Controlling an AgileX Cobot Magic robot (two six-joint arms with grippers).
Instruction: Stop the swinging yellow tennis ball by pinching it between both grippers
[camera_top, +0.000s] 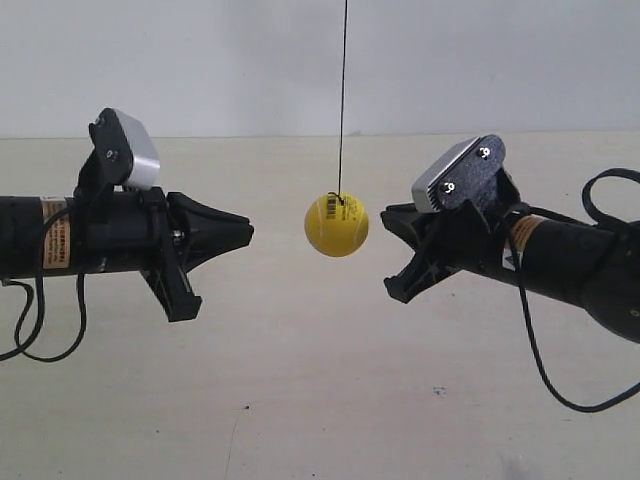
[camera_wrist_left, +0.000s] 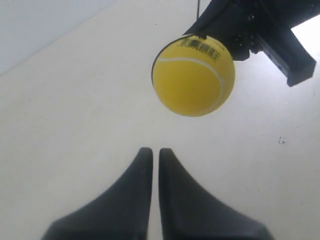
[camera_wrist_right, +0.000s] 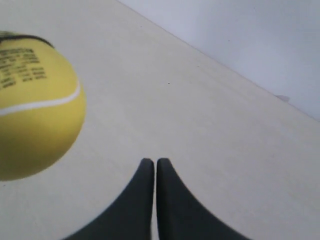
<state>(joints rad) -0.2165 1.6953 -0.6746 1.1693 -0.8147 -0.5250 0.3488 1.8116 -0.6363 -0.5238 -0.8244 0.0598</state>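
The yellow tennis ball (camera_top: 336, 225) hangs from a thin dark string (camera_top: 343, 100) between the two arms, touching neither. The arm at the exterior view's left holds its gripper (camera_top: 250, 232) level, a short gap from the ball. The arm at the exterior view's right has its gripper (camera_top: 386, 215) nearer on the other side. In the left wrist view my left gripper (camera_wrist_left: 151, 150) is shut and empty, the ball (camera_wrist_left: 193, 75) ahead of it and the opposite gripper (camera_wrist_left: 250, 30) behind the ball. My right gripper (camera_wrist_right: 151, 160) is shut and empty, with the ball (camera_wrist_right: 35, 105) off to one side.
A pale beige tabletop (camera_top: 320, 400) lies well below the ball and both arms. A white wall (camera_top: 200, 60) stands behind. Black cables (camera_top: 545, 370) hang from each arm.
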